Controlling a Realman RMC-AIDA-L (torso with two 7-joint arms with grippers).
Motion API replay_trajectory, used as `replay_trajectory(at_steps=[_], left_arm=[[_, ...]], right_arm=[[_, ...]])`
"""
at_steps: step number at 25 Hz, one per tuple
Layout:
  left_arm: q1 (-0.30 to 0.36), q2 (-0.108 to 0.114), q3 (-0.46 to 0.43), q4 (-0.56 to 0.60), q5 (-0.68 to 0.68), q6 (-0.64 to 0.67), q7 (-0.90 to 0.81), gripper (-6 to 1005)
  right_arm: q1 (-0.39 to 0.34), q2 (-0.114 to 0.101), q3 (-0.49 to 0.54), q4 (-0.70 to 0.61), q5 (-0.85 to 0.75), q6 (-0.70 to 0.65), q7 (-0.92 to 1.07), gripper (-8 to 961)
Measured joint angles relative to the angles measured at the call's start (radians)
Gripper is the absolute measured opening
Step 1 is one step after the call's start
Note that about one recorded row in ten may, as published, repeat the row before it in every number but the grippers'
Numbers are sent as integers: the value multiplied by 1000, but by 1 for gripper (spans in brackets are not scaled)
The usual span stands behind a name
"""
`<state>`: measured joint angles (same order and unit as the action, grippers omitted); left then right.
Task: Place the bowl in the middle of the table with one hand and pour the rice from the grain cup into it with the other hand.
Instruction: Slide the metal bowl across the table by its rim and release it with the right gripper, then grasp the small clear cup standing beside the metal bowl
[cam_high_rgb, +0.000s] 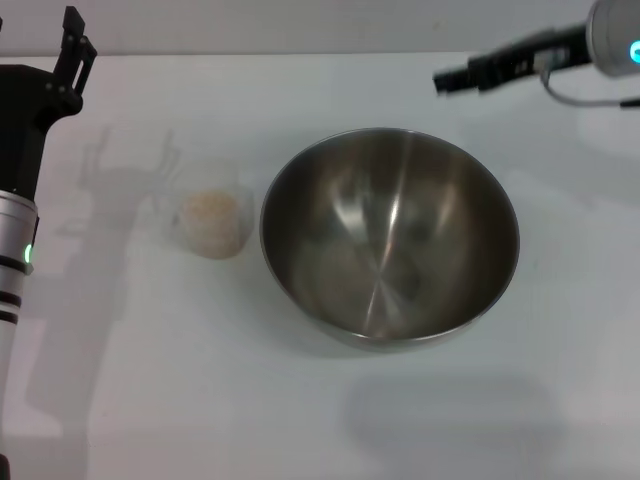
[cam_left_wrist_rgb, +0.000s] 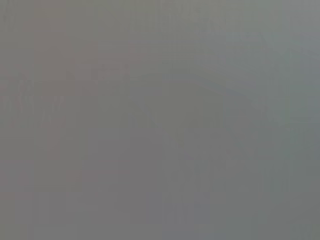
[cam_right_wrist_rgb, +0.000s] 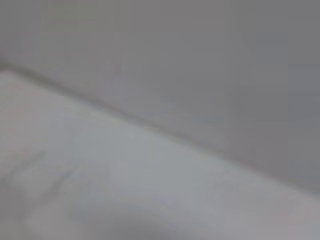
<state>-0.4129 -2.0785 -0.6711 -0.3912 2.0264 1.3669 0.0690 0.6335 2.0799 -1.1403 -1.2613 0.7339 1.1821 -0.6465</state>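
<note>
Head view: sitting mid-table (cam_high_rgb: 300, 400), white and matte, large shiny stainless-steel bowl (cam_high_rgb: 390, 235), touching nothing. Just beside it, small clear plastic grain cup (cam_high_rgb: 210, 222) holding pale rice (cam_high_rgb: 208, 210), well below left gripper (cam_high_rgb: 75, 45). Hovering beyond the bowl's far rim, right gripper (cam_high_rgb: 450, 78). Jaw state of both: left open, right open too, though how far and whether moving, cannot tell.

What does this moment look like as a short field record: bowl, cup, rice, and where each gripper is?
bowl: upright near the table's middle, inside empty
grain cup: upright on the table, just left of the bowl, apart from it
rice: in the cup, none poured yet
left gripper: raised at the far left, clear of the cup, holding nothing
right gripper: raised beyond the bowl's far right rim, holding nothing
wrist views: neither shows the bowl or the cup
</note>
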Motion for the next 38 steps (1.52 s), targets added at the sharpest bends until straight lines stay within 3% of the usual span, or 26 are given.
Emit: replay_trajectory(at_steps=[6,13,15,20,28,34,38], left_arm=[[6,0,-2,2,0,12,0,824],[9,0,-1,3,0,17,0,824],[10,1,0,3,0,19,0,824],[12,1,1,3,0,22,0,825],[6,1,2,2,0,22,0,825],[1,0,2,3,0,22,0,825],[-1,0,2,3,0,22,0,825]], right_arm=[[-55,1,-32,-31,172,-197,-151,531],[-194,3,-152,-3,644,-580,-554,526],[-233,5,-198,26,860,-678,-752,526],[-256,6,-225,67,1073,-737,-951,526],[-255,2,-254,27,938,-783,-857,526],[-275,6,-300,0,915,-920,-897,526],[-302,8,-388,-51,869,-1117,-912,526]])
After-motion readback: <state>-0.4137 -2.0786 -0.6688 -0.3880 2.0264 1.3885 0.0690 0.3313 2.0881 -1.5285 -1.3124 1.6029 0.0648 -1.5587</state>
